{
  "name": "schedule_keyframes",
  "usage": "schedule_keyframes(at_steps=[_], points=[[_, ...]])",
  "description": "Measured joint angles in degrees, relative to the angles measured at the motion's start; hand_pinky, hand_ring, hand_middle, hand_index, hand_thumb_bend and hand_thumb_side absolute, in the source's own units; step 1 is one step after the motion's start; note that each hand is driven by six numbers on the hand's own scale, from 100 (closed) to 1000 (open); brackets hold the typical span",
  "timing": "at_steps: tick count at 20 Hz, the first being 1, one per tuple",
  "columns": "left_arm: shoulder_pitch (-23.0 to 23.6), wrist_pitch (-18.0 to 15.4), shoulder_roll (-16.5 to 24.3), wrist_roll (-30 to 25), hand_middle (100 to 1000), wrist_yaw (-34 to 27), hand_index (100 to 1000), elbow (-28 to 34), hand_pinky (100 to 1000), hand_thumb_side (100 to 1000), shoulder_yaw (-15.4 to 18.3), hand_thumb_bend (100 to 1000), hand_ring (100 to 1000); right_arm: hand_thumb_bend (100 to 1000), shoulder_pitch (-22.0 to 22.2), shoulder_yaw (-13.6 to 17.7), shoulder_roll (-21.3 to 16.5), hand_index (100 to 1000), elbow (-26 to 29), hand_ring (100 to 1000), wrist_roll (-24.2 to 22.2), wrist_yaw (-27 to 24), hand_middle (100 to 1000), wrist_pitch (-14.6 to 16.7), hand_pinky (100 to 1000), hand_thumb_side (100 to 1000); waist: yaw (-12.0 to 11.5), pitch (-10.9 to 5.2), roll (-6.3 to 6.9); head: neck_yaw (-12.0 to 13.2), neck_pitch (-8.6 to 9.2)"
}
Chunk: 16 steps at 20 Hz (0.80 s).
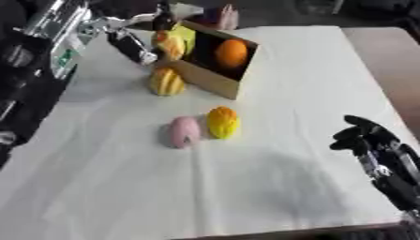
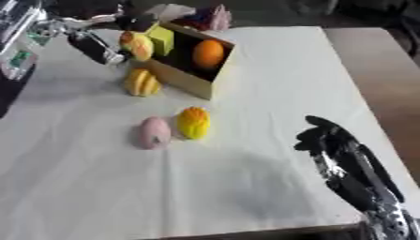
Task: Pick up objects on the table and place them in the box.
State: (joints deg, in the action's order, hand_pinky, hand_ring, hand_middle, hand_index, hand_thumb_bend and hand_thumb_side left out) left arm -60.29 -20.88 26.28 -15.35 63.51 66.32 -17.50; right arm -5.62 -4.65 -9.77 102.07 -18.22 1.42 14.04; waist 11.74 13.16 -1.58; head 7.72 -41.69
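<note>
Orange-yellow fruit, pinched by left hand in the frame's upper left, hangs over box rim; right hand idle, fingers relaxed.

A white cloth covers the table, brown wood showing at right

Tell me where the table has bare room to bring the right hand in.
Bare cloth runs from the right hand toward the box, and across the near table below the pink piece and yellow piece. It is crowded at the box's left corner: the left hand holds a fruit above another fruit.
</note>
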Motion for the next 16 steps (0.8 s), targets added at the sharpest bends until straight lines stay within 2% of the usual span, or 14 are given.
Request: schedule_keyframes(at_steps=[4,7,10,16], points=[[-0.38,1.64,-3.73,6.41,541,3.45,707,-4.64,725,231,0.39,231,601,100,-0.54,-0.41,0.23,881,0.00,628,-0.59,-0.39,634,-0.02,696,573,0.91,0.48,-0.20,0.81,0.44],[-0.35,2.46,-5.26,8.70,544,5.52,712,-7.45,727,229,0.58,194,601,100,-0.89,-0.69,0.44,881,0.00,628,-0.89,-0.58,634,-0.02,696,574,1.16,0.56,-0.21,1.07,0.53],[-0.27,3.06,-6.01,10.31,565,6.19,738,-9.40,732,225,1.17,194,615,100,-0.91,-0.69,0.44,881,0.00,628,-1.06,-0.61,634,-0.05,696,575,1.25,0.58,-0.10,1.07,0.68],[-0.22,4.11,-6.18,13.37,676,6.18,840,-10.55,747,230,1.57,307,685,100,-0.91,-0.69,0.46,881,0.00,628,-1.20,-0.63,634,-0.18,696,575,1.28,0.61,-0.07,1.01,0.86]])
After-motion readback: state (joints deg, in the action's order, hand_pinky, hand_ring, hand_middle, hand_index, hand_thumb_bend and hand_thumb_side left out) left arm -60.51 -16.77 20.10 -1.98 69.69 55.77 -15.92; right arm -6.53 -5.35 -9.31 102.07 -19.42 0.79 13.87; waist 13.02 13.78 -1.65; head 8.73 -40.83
